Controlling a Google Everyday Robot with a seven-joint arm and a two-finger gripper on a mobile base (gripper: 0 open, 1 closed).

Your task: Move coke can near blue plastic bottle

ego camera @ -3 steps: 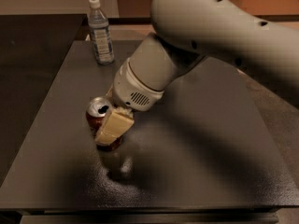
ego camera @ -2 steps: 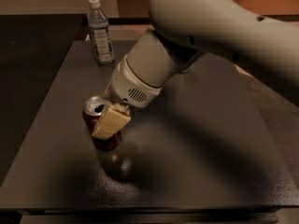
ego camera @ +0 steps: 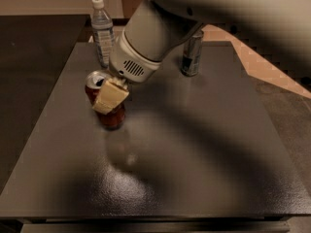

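Observation:
The coke can [ego camera: 112, 116] is red with a silver top. It is tilted and held off the dark table [ego camera: 204, 144], left of centre. My gripper [ego camera: 104, 99] is shut on it; one tan finger [ego camera: 111, 95] lies across its front and the other is hidden behind the can. The blue plastic bottle [ego camera: 102, 33], clear with a white cap and a pale label, stands upright at the back left of the table. It is a short way behind the can and apart from it.
A slim silver and dark can [ego camera: 192, 53] stands at the back of the table, right of the arm. The big white arm [ego camera: 204, 13] spans the upper right. The table's left edge is close to the coke can.
The gripper has carried the coke can up and toward the back of the table, closer to the bottle. The arm has also shifted, so the slim can now shows.

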